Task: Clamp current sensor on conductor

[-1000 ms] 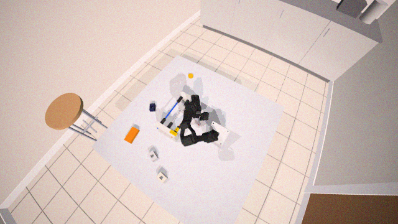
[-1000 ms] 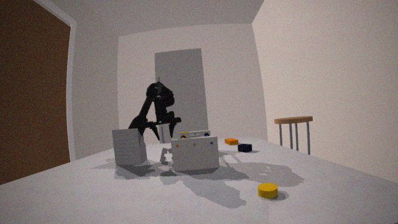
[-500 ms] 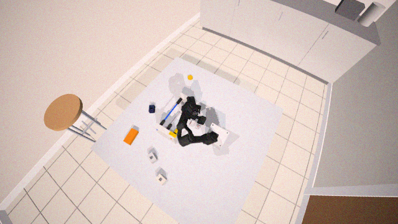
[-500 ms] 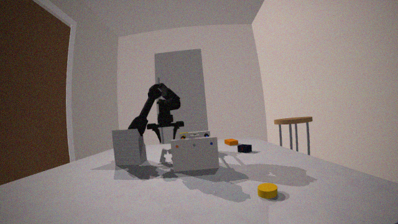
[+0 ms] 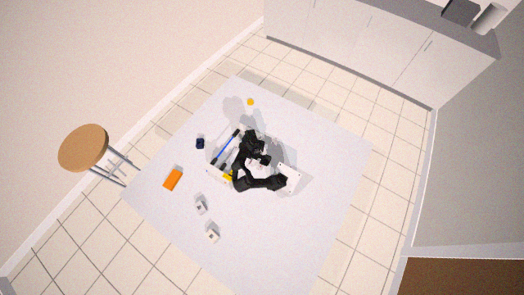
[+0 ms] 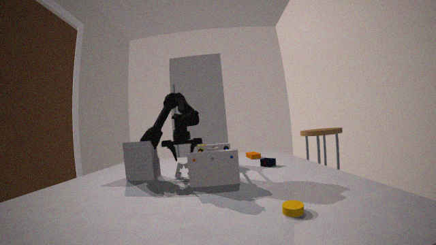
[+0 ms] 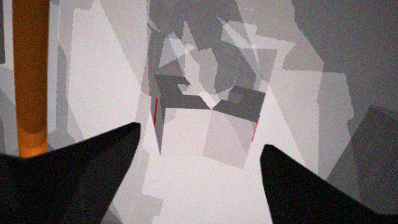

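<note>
The open sensor (image 7: pixel 185 131) (image 6: pixel 178 171) is a pale block with red marks on its sides and a split top, standing on the table beside the conductor rig (image 6: pixel 212 173). My gripper (image 7: pixel 202 141) (image 6: pixel 184 155) points down above the sensor, open; in the wrist view the sensor shows between and just beyond the fingertips. Nothing is held. The rig carries a blue conductor (image 5: pixel 225 147) and an orange conductor (image 7: pixel 31 75), which runs left of the left finger. A grey one lies between them. The LOAD marking cannot be read. The arm hides part of the rig in the top view.
A white panel block (image 5: pixel 290 176) (image 6: pixel 139 161) stands on the other side of the sensor from the rig. An orange block (image 5: pixel 172 179) (image 6: pixel 253 155), a dark blue block (image 5: pixel 200 143) (image 6: pixel 268 162), a yellow disc (image 5: pixel 250 102) (image 6: pixel 293 208) and two small pale blocks lie farther off.
</note>
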